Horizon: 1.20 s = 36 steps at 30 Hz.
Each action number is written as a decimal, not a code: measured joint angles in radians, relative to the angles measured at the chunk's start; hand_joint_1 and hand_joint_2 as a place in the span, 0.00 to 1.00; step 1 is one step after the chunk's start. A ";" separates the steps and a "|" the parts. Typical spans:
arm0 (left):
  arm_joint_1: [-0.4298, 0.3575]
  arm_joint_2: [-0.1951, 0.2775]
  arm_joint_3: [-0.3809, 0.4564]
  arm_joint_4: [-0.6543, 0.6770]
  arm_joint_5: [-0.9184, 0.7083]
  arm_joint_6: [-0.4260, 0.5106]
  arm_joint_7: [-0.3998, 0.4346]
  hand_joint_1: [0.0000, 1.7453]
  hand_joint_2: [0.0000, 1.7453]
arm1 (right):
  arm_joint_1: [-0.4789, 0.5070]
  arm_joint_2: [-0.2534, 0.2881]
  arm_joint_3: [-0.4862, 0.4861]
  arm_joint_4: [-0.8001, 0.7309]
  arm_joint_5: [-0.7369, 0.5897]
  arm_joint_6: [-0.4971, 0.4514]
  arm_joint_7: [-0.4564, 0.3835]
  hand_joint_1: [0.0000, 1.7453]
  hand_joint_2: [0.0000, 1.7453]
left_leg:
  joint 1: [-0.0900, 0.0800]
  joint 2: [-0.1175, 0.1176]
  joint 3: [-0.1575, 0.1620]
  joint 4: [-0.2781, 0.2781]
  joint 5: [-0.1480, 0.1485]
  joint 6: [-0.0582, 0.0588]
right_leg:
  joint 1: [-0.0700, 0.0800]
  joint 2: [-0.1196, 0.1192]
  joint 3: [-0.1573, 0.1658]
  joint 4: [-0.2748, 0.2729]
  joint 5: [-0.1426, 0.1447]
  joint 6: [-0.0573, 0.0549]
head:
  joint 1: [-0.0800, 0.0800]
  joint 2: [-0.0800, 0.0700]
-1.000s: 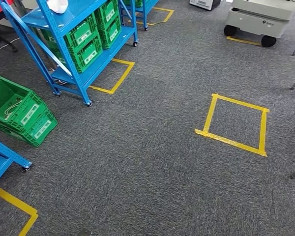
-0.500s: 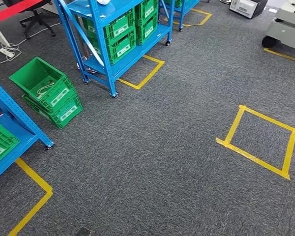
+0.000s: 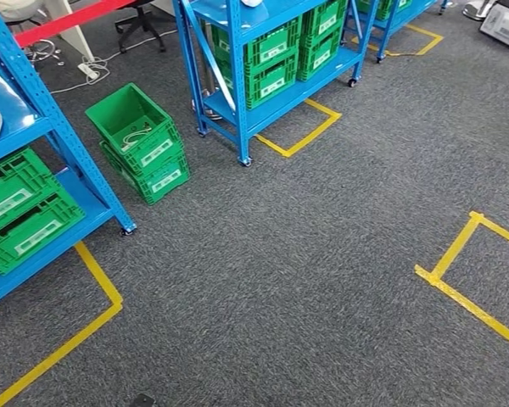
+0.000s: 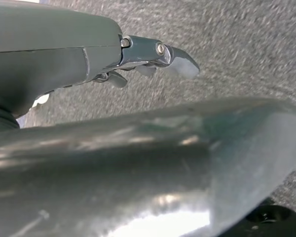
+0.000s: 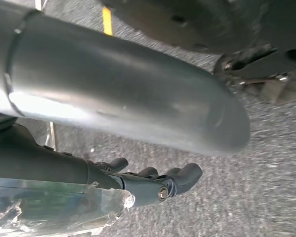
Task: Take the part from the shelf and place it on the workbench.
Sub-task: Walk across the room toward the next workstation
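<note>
Grey carpet point(image 3: 290, 254) carries yellow tape squares point(image 3: 469, 271) beside blue shelves point(image 3: 252, 76).

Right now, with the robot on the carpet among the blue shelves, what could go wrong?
1. The stacked green crates sit tilted on the floor and could trip a step that way.
2. The near blue shelf stands close on the left, so the left arm might clip its post.
3. Clear film lies along the empty right hand. A part gripped against the film may slip.
</note>
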 joint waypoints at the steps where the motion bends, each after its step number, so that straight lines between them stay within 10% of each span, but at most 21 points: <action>1: 0.002 0.001 0.000 0.000 0.000 0.000 0.000 0.00 0.00 | 0.000 0.001 0.001 0.000 0.001 -0.001 0.000 0.00 0.00 | -0.001 0.020 -0.007 0.012 -0.010 -0.005 | 0.000 -0.012 0.001 -0.002 0.002 -0.007 | -0.002 0.000; 4: -0.002 0.000 0.003 0.000 0.001 0.000 0.000 0.00 0.00 | 0.004 0.003 0.001 0.000 0.003 -0.002 -0.001 0.00 0.00 | -0.003 0.094 -0.083 0.167 -0.096 -0.016 | 0.002 -0.053 0.000 -0.007 0.004 -0.021 | -0.009 0.000; 7: -0.002 -0.001 0.005 0.000 0.001 -0.001 0.000 0.00 0.00 | 0.006 0.003 0.001 0.000 0.003 -0.004 -0.002 0.00 0.00 | -0.003 0.104 -0.138 0.285 -0.122 -0.018 | 0.004 -0.097 0.000 -0.007 0.001 -0.025 | -0.009 0.000; 11: -0.003 0.001 0.007 0.000 0.000 -0.001 -0.001 0.00 0.00 | 0.002 0.007 0.001 0.000 0.003 -0.006 -0.005 0.00 0.00 | -0.009 0.163 -0.013 0.055 -0.014 -0.009 | 0.010 -0.139 0.007 -0.005 -0.006 -0.016 | -0.010 0.000; 14: -0.005 0.000 0.008 0.000 0.000 -0.001 -0.003 0.00 0.00 | 0.001 0.007 0.001 0.000 0.002 -0.006 -0.005 0.00 0.00 | -0.014 0.166 0.011 0.000 -0.010 0.006 | 0.016 -0.168 0.014 -0.007 -0.013 -0.002 | -0.009 0.000; 17: 0.001 0.001 0.014 0.000 0.000 0.000 -0.003 0.00 0.00 | -0.002 0.007 0.001 -0.001 0.002 -0.006 -0.006 0.00 0.00 | -0.007 0.137 0.013 -0.006 -0.004 0.024 | 0.012 -0.132 0.004 0.031 -0.044 0.013 | -0.005 0.000; 20: -0.003 0.000 0.019 0.000 0.000 -0.001 -0.003 0.00 0.00 | 0.002 0.007 0.001 -0.001 0.000 -0.007 -0.006 0.00 0.00 | -0.004 0.104 0.011 -0.007 -0.001 0.035 | 0.010 -0.068 -0.087 0.225 -0.137 0.020 | 0.000 0.000; 22: -0.002 -0.001 0.020 0.000 0.000 -0.001 -0.003 0.00 0.00 | 0.004 0.007 0.002 -0.001 -0.001 -0.007 -0.006 0.00 0.00 | -0.003 0.078 0.011 -0.006 -0.001 0.035 | 0.010 -0.062 -0.128 0.293 -0.145 0.021 | 0.000 0.000; 26: -0.002 -0.002 0.022 0.000 0.000 -0.001 -0.003 0.00 0.00 | 0.005 0.008 0.002 -0.001 -0.002 -0.008 -0.005 0.00 0.00 | 0.001 0.022 0.012 -0.001 -0.001 0.024 | -0.003 -0.004 -0.034 0.066 -0.017 0.022 | 0.002 0.000; 28: -0.002 -0.002 0.022 0.000 0.000 -0.001 -0.003 0.00 0.00 | 0.003 0.008 0.002 0.000 -0.002 -0.008 -0.005 0.00 0.00 | 0.002 0.001 0.005 0.001 0.002 0.010 | -0.007 0.031 -0.006 0.004 -0.003 0.019 | 0.001 0.000; 30: 0.001 -0.001 0.022 0.000 0.000 -0.001 -0.003 0.00 0.00 | 0.002 0.008 0.001 0.000 -0.002 -0.008 -0.005 0.00 0.00 | 0.006 -0.017 -0.002 -0.004 0.009 -0.004 | -0.003 0.014 -0.002 0.001 0.000 0.007 | 0.001 0.000; 32: 0.004 -0.001 0.023 0.000 0.000 -0.001 -0.003 0.00 0.00 | 0.002 0.008 0.001 0.000 -0.002 -0.008 -0.005 0.00 0.00 | 0.006 0.015 -0.015 0.017 -0.006 -0.014 | -0.003 -0.011 -0.001 -0.002 0.005 -0.007 | -0.002 0.000; 36: -0.002 -0.003 0.023 0.000 0.000 -0.004 -0.003 0.00 0.00 | 0.008 0.008 0.001 0.000 -0.003 -0.009 -0.005 0.00 0.00 | 0.003 0.101 -0.132 0.256 -0.123 -0.026 | 0.001 -0.073 -0.001 -0.004 0.003 -0.021 | -0.009 0.000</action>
